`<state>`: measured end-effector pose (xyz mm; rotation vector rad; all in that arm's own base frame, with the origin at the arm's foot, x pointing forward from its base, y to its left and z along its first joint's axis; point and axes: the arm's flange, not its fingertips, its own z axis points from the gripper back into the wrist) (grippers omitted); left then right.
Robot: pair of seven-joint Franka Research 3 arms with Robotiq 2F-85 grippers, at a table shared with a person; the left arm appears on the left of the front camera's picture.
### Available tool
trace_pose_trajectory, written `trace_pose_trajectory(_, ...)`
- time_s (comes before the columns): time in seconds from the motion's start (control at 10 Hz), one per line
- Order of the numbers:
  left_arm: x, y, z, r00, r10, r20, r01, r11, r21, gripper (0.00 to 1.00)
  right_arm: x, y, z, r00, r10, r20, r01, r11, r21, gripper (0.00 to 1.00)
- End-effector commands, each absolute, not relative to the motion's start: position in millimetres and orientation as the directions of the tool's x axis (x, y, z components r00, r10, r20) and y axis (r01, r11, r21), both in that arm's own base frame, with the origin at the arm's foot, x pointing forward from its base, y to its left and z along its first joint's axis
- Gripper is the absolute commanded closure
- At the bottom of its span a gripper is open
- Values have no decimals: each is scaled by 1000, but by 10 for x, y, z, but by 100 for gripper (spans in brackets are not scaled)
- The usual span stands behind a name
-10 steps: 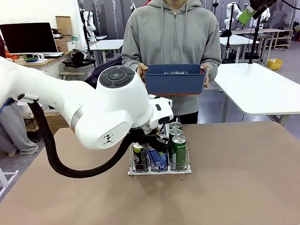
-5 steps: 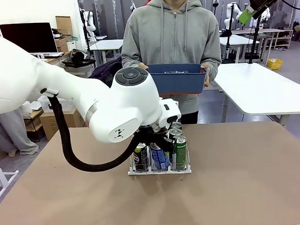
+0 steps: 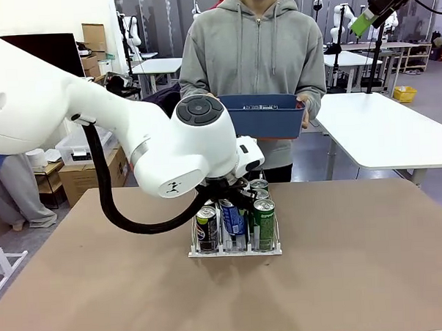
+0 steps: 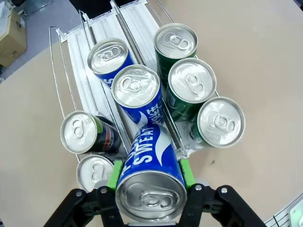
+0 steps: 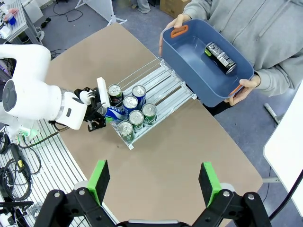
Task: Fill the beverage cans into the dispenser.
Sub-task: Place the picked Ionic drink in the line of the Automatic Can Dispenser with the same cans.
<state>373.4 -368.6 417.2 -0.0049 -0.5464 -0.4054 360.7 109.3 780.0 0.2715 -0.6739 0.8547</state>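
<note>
My left gripper (image 4: 149, 174) is shut on a blue can (image 4: 147, 158) with white lettering, tilted with its bottom end at the front of the dispenser's (image 4: 85, 71) middle lane. Two more blue cans (image 4: 137, 87) stand in that lane. Three green cans (image 4: 191, 82) fill the right lane, and black cans (image 4: 83, 132) sit in the left lane. In the front view the left arm's wrist covers most of the left gripper (image 3: 233, 201) above the dispenser (image 3: 236, 250). High over the table, my right gripper (image 5: 154, 182) is open and holds nothing.
Across the table a person holds a blue bin (image 3: 263, 116) in both hands, just beyond the dispenser. One black can (image 5: 218, 56) lies in that bin (image 5: 194, 52). The brown tabletop (image 3: 357, 262) lies bare to the right and left of the dispenser.
My left arm has swung to the right and stayed at about the same height, bringing the held blue can to the front of the middle lane. The right gripper and the person have stayed put.
</note>
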Motion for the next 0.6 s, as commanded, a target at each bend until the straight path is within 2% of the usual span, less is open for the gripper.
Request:
trace_pose_trajectory(0.0,3994,-3821,4117,769,-354,533,355,929,104,42,3601,1085,7792,467,603,646,-769,638,-39,0)
trace_pose_trajectory(0.5,4110,-3845,3929,803,-390,450,381,917,117,42,3601,1085,7792,467,603,646,-769,638,-39,0)
